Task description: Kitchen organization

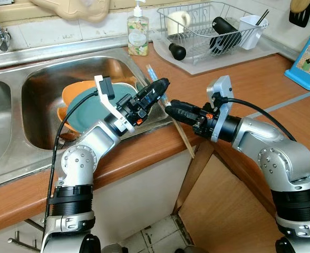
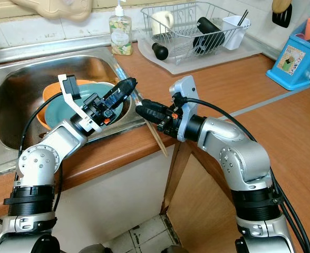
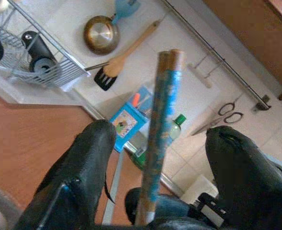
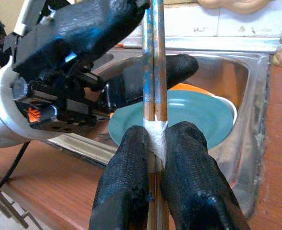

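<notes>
Chopsticks [image 4: 153, 72] sit pinched between the right gripper [image 1: 171, 109] fingers at the counter [image 1: 144, 145] edge by the sink [image 1: 49, 79], held steady, it seems, for a handover; the left gripper [image 1: 157, 87] brackets their upper end, jaws spread, not gripping

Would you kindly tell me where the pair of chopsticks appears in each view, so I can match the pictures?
Left eye view: chopsticks at centre, over the counter edge.
Right eye view: centre.
Left wrist view: upright between the left hand's fingers.
Right wrist view: gripped by the right hand.
Shared landmark: teal plate in the sink, in all but the left wrist view.
</notes>
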You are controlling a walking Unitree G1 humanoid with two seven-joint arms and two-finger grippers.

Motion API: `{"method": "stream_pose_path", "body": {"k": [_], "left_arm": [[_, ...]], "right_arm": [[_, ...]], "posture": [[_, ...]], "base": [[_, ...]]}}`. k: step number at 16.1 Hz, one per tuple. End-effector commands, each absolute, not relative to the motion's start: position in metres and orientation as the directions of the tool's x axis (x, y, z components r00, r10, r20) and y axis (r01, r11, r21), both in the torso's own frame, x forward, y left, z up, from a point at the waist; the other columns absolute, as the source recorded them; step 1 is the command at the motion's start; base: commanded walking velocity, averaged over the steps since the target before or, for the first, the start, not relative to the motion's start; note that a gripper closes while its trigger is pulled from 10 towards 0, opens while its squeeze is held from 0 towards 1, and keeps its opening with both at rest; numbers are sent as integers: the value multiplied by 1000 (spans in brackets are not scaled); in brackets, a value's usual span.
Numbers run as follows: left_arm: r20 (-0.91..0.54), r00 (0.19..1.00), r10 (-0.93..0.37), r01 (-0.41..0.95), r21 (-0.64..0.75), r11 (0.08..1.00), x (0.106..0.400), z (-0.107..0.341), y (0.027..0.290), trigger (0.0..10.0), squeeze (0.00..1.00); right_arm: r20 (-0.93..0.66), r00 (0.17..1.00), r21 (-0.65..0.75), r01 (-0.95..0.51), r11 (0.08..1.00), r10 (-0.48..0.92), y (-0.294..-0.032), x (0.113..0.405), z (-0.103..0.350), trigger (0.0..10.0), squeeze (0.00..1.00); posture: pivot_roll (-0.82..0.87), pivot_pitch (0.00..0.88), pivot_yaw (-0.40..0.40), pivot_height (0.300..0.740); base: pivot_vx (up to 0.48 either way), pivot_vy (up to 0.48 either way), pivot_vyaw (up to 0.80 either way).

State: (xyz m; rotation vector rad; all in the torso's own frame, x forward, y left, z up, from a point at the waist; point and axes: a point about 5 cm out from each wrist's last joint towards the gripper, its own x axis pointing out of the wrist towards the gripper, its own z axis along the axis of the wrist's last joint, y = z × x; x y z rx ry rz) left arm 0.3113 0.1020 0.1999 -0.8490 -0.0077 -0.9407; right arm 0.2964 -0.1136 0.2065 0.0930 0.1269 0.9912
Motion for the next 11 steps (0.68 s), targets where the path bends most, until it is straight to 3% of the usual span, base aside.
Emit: {"method": "stream_pose_path", "body": {"k": [1,11], "left_arm": [[367,579,-728,739,-615,277,309,205,97,0,0],[350,571,-743,736,-618,275,307,201,98,0,0]], "right_arm": [[-84,548,122,-823,554,832,-115,296,204,0,0],[-102,556,101,-819,565,825,-114,298,201,0,0]], "posture": [[-171,0,17,740],[-171,0,16,740]], "base": [[0,0,0],[0,0,0]]}}
